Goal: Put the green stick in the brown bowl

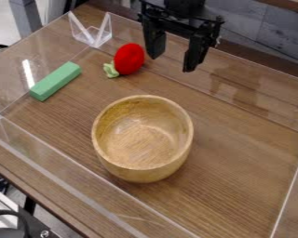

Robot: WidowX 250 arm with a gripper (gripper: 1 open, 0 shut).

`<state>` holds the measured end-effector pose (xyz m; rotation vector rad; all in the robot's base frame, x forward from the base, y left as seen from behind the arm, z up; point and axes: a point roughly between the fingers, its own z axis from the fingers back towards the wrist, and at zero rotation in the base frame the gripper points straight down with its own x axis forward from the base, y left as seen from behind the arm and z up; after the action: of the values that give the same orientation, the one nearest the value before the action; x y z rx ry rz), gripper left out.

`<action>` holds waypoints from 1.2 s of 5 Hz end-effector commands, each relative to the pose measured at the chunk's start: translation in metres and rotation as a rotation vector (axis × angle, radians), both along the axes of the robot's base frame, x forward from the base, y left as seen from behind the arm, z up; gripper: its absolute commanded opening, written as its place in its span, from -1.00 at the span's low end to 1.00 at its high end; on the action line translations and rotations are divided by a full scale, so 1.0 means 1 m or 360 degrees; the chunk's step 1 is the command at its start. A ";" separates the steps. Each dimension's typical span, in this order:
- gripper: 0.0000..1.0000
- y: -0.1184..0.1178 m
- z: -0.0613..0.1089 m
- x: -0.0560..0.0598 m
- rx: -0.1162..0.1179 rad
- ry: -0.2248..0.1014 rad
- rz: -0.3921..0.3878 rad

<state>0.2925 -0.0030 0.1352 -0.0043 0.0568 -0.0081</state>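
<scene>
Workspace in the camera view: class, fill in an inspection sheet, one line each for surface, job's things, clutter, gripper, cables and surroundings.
Surface: wooden table with clear plastic walls round its edges.
Job's things: green stick lies flat at left, apart from the brown bowl, which stands upright and empty near the middle.
Clutter: red strawberry toy behind the bowl; a clear plastic piece at the back.
Gripper: gripper open, pointing down, holding nothing, right of the toy.
Cables: dark cables at the bottom left corner.
Surroundings: grey wall behind.
</scene>
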 end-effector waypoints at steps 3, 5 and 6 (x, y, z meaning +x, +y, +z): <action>1.00 0.091 -0.022 -0.014 0.0053 -0.0055 0.0087; 1.00 0.162 -0.037 -0.020 0.0118 -0.0175 0.0093; 1.00 0.177 -0.052 -0.014 0.0129 -0.0236 0.0096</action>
<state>0.2744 0.1695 0.0700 0.0527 -0.0514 0.0580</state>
